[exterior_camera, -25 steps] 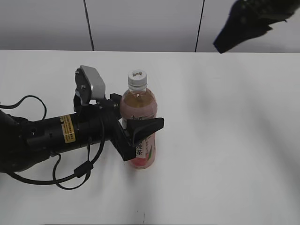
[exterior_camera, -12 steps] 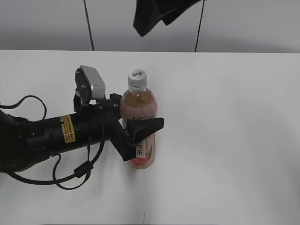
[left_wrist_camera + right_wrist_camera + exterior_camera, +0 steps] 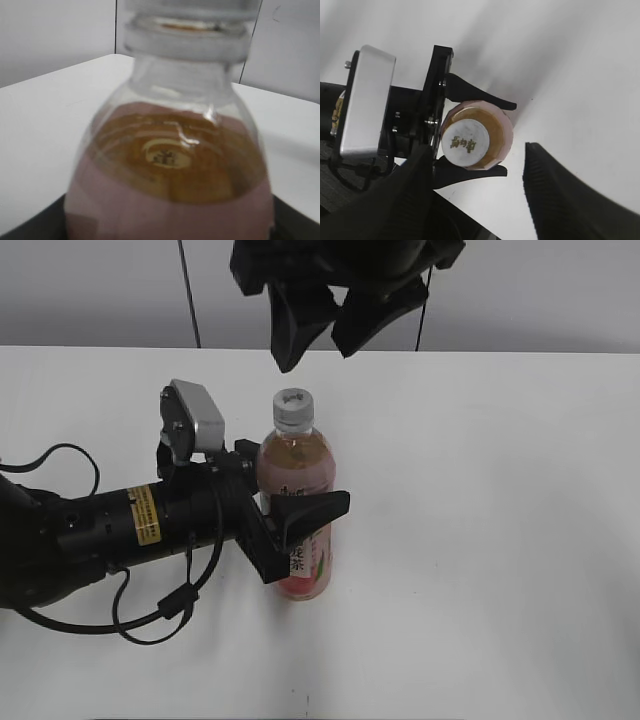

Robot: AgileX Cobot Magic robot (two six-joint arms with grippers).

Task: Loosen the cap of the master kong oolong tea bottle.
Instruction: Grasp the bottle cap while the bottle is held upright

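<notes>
The master kong oolong tea bottle (image 3: 296,510) stands upright on the white table, filled with amber-pink tea, with a pink label. Its white cap (image 3: 294,406) is on the neck. My left gripper (image 3: 290,510) is shut on the bottle's body from the left; in the left wrist view the bottle (image 3: 170,170) fills the frame. My right gripper (image 3: 318,330) hangs open above and just behind the cap. In the right wrist view the cap (image 3: 466,142) lies between and beyond the open right gripper's fingers (image 3: 477,195), seen from above.
The white table (image 3: 480,520) stretches to the right and front. A grey panelled wall (image 3: 100,290) stands behind it. The left arm (image 3: 110,530) with its cables lies over the table's left side.
The right gripper has moved from the upper right leftward and down, and now hangs over the bottle's cap. The left gripper and the bottle have not moved.
</notes>
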